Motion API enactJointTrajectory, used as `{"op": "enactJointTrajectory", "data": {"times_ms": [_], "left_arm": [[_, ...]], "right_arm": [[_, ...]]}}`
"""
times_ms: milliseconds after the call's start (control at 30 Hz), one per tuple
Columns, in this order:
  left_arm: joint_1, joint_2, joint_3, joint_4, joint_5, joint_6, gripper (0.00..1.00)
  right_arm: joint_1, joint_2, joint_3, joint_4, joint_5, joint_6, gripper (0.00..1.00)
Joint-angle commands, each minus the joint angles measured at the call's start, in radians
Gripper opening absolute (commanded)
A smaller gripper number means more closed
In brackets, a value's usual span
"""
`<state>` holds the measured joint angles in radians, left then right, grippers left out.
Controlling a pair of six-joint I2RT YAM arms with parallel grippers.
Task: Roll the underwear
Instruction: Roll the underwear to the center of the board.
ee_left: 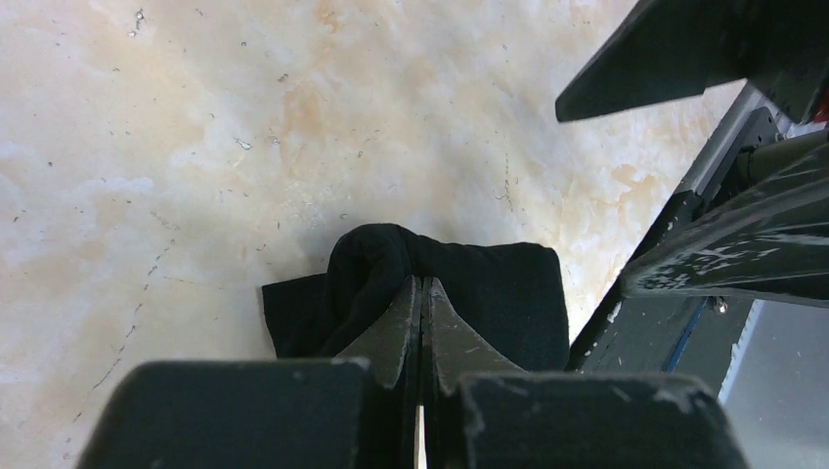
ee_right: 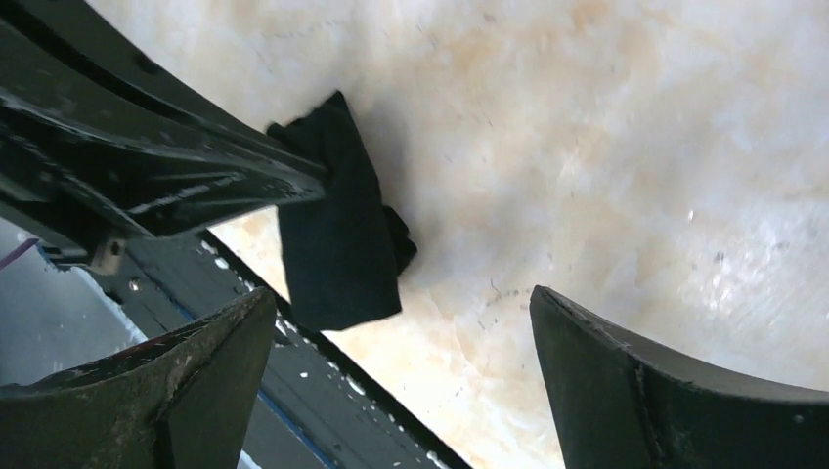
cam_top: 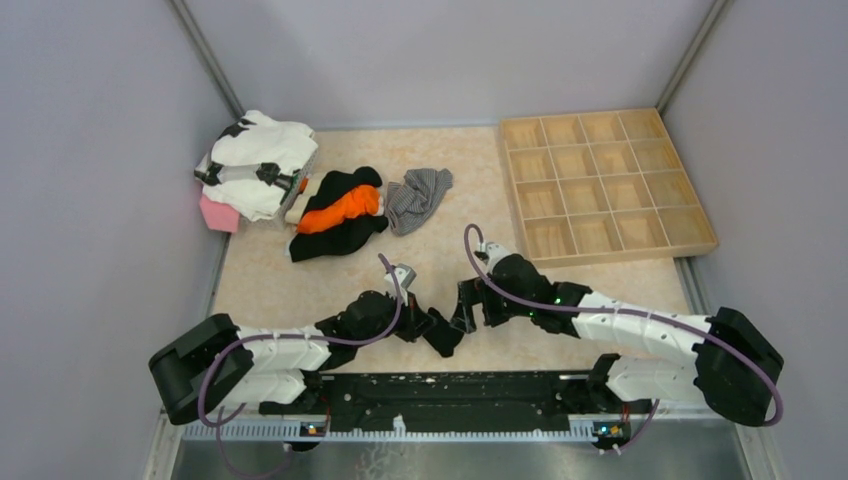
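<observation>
The black underwear [ee_left: 499, 293] is a small, partly folded piece at the table's near edge, also seen in the top view [cam_top: 446, 340]. My left gripper [ee_left: 422, 285] is shut with its tips pinched into a bunched fold of it. In the right wrist view the black underwear [ee_right: 337, 244] is held by the left gripper's fingers [ee_right: 244, 181] beside the front rail. My right gripper [ee_right: 401, 298] stands wide open just beside the cloth and holds nothing. In the top view the two grippers [cam_top: 425, 322] [cam_top: 466, 305] nearly meet. The grey striped underwear [cam_top: 418, 197] lies crumpled at the back.
A black and orange garment [cam_top: 340, 213] lies left of the grey piece. Left of it sit white clothes [cam_top: 258, 160] and a pink block [cam_top: 218, 213]. A wooden tray [cam_top: 690, 243] with several compartments stands at the back right. The black front rail [ee_right: 323, 391] runs under the grippers.
</observation>
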<state>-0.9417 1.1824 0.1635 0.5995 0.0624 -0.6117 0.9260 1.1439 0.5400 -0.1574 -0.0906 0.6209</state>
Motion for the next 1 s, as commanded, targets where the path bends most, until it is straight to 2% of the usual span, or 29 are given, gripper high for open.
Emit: {"op": "enactJointTrajectory", "data": {"times_ms": [0, 167, 367, 633, 967], "left_arm": [[-0.005, 0.022, -0.036, -0.152, -0.012, 0.019, 0.0], [-0.006, 0.018, -0.03, -0.163, -0.013, 0.021, 0.0], [-0.006, 0.011, -0.032, -0.166, -0.014, 0.021, 0.0], [-0.008, 0.008, -0.036, -0.163, -0.013, 0.018, 0.0], [-0.01, 0.01, -0.035, -0.162, -0.011, 0.02, 0.0]], "right_arm": [[-0.013, 0.032, 0.089, -0.026, 0.009, -0.134, 0.99], [-0.03, 0.089, 0.06, 0.098, -0.12, -0.105, 0.99], [-0.043, 0.194, 0.067, 0.149, -0.174, -0.083, 0.98], [-0.058, 0.314, 0.085, 0.214, -0.214, -0.063, 0.91], [-0.057, 0.411, 0.03, 0.3, -0.315, 0.004, 0.75]]}}
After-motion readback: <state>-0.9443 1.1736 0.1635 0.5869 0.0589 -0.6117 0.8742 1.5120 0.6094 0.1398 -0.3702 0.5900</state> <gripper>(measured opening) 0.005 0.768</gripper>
